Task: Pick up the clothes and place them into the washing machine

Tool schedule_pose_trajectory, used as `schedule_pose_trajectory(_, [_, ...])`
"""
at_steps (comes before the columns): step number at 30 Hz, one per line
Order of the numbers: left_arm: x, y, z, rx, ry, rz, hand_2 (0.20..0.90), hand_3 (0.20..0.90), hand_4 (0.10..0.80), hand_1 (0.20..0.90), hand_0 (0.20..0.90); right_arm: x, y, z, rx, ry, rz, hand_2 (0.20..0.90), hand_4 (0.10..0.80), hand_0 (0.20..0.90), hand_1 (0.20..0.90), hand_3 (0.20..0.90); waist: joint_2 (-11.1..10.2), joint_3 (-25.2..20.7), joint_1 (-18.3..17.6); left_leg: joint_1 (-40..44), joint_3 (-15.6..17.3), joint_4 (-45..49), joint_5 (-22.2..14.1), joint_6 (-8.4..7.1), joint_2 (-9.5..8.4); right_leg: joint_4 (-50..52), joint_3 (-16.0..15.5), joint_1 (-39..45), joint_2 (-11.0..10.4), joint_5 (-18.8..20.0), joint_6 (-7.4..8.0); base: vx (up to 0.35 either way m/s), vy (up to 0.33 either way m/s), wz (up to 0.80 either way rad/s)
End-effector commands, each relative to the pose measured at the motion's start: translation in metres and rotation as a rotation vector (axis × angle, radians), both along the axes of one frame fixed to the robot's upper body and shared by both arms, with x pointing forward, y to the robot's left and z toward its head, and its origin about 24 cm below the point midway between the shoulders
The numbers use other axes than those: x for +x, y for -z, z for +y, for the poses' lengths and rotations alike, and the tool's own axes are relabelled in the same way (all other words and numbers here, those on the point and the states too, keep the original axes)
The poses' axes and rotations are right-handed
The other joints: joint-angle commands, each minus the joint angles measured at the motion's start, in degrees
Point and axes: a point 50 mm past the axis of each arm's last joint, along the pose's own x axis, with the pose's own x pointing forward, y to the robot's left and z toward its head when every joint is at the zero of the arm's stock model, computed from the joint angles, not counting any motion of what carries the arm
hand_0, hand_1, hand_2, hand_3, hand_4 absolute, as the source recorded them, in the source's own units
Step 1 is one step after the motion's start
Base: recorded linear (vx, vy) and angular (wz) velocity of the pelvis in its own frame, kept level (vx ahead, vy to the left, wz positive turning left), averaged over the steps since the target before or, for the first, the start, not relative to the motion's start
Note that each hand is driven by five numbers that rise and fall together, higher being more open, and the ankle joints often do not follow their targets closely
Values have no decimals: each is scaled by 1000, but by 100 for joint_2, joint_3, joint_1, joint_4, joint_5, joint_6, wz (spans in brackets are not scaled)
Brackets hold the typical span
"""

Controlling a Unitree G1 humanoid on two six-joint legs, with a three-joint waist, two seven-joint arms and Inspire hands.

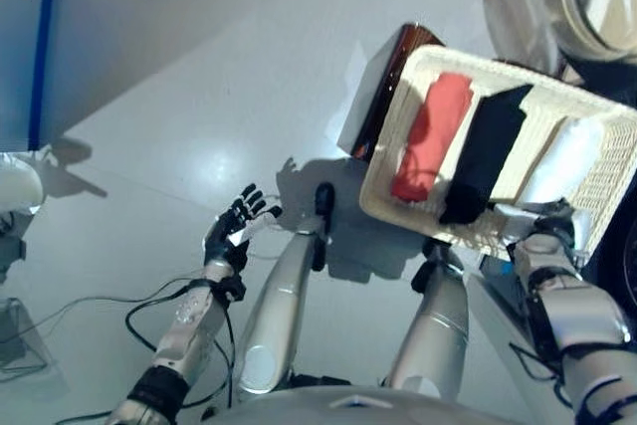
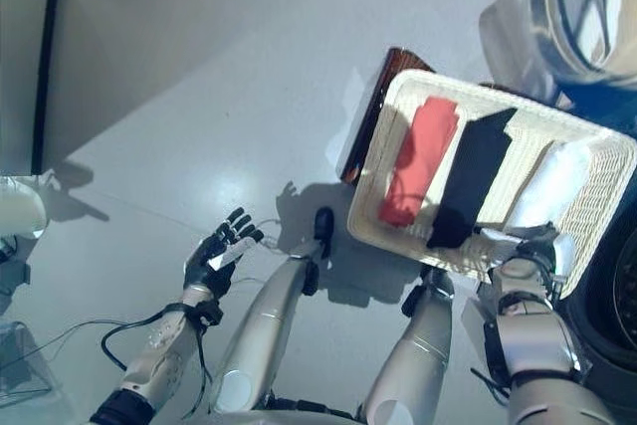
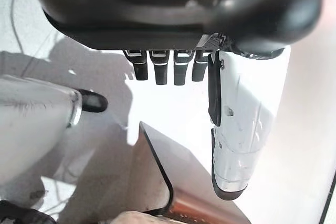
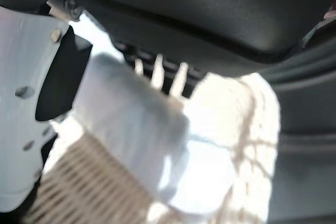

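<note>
Right robot hand (image 1: 545,236) — basket (image 1: 398,116), folded clothes (image 1: 434,134)

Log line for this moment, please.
left hand: open, idle over floor | right hand: at basket edge by white cloth, grip unclear | red cloth, black cloth: in basket

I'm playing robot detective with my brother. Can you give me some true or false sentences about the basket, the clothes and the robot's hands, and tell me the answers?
1. The white woven basket holds three folded clothes. True.
2. The black folded cloth lies between the red folded cloth and the white folded cloth. True.
3. The robot's left hand is holding the red cloth. False: it is open over the floor, away from the basket, holding nothing.
4. The basket is empty. False: all three clothes are lying in it.
5. The robot's right hand is at the basket's near edge by the white cloth. True; whether it is gripping the cloth is unclear.
</note>
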Motion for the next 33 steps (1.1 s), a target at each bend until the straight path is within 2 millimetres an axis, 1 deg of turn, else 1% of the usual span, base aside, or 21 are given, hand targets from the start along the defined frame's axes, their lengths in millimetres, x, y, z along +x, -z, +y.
schedule_pose_trajectory(1, [-18,-7,1,-17,3,-46,900,900,800,900,900,-15,-10,-26,-74,-5,81,409,449,409,409,409,349,-377,116,-277,-331,221,-210,-787,492,421,407,-254,-276,-209,177,0,0,0])
schedule_pose_trajectory(2, [-18,-7,0,-21,6,-45,900,900,800,900,900,-16,-10,-27,-79,-1,94,200,300,200,200,200,381,-388,124,-284,-326,234,-207,-781,487,502,446,-339,-281,-229,175,-10,19,-4])
schedule_pose_trajectory(6, [-17,-6,-1,-15,14,-43,900,900,800,900,900,-17,-13,-30,-72,12,95,200,300,200,200,200,433,-436,132,-268,-299,181,-193,-771,475,512,494,-410,-296,-231,191,-1,4,-8])
schedule_pose_trajectory(12, [-14,-6,-2,-20,9,-42,900,900,800,900,900,-14,-17,-31,-56,12,67,200,300,200,200,200,420,-420,28,-153,-266,185,-222,-762,496,521,605,-391,-240,-259,178,-4,-5,-1])
schedule_pose_trajectory(14, [-14,-5,-2,-18,4,-39,900,900,800,900,900,-14,-17,-30,-49,12,58,200,300,200,200,200,399,-402,-13,-109,-252,242,-262,-751,519,560,641,-378,-189,-295,153,-6,4,-9])
schedule_pose_trajectory(17, [-13,-4,0,-18,-11,-34,900,900,800,900,900,-9,-23,-31,-48,14,19,200,300,200,200,200,339,-376,-58,-62,-232,411,-348,-726,577,720,700,-420,-95,-380,101,-8,-13,-20])
schedule_pose_trajectory(20, [-11,-5,2,-14,-26,-37,900,900,800,900,900,-5,-29,-30,1,55,-86,200,300,200,200,200,277,-311,-157,19,-237,515,-409,-743,660,838,720,-404,-21,-467,76,-42,-51,-21])
schedule_pose_trajectory(21, [-10,-5,3,-17,-38,-35,900,900,800,900,900,-1,-35,-31,70,111,-214,200,300,200,200,200,268,-270,-216,6,-198,447,-210,-724,682,759,708,-438,-9,-281,28,-114,-29,-19])
schedule_pose_trajectory(22, [-10,-5,3,-17,-38,-35,900,900,800,900,900,-2,-35,-31,71,112,-215,200,300,200,200,200,264,-263,-209,17,-194,445,-211,-725,684,760,712,-432,-7,-282,27,-111,-32,-11])
schedule_pose_trajectory(23, [-11,-3,5,-23,-60,-23,900,900,800,900,900,3,-45,-32,148,169,-373,200,300,200,200,200,254,-254,-264,94,-174,401,-222,-745,737,741,700,-406,19,-309,28,103,-40,-12])
schedule_pose_trajectory(24, [-12,-2,5,-22,-60,-22,900,900,800,900,900,3,-44,-32,148,169,-371,200,300,200,200,200,250,-286,-247,160,-201,435,-409,-776,747,812,718,-360,27,-496,73,-2,-18,-17])
schedule_pose_trajectory(25, [-13,-1,7,-26,-76,-15,900,900,800,900,900,8,-56,-33,210,219,-527,200,300,200,200,200,257,-249,-327,218,-131,269,-191,-781,801,696,713,-382,63,-323,38,-1,-8,-25])
schedule_pose_trajectory(28, [-15,1,7,-27,-85,0,900,900,800,900,900,11,-69,-36,249,284,-644,200,300,200,200,200,271,-258,-377,327,-106,180,-182,-822,862,713,742,-354,130,-388,20,-29,-21,-22])
schedule_pose_trajectory(30, [-17,4,6,-35,-88,16,900,900,800,900,900,17,-80,-35,267,289,-711,200,300,200,200,200,288,-244,-414,427,-92,152,-186,-850,914,760,766,-333,189,-430,-5,13,-26,-14])
schedule_pose_trajectory(31, [-17,4,6,-35,-88,16,900,900,800,900,900,17,-80,-35,267,289,-711,200,300,200,200,200,288,-242,-414,430,-92,151,-186,-850,914,760,766,-331,190,-430,-5,12,-37,-9])
schedule_pose_trajectory(33, [-18,6,3,-44,-87,24,900,900,800,900,900,27,-91,-27,282,263,-793,200,300,200,200,200,266,-200,-504,550,-68,83,-172,-883,997,753,768,-312,293,-458,-32,12,-47,-18])
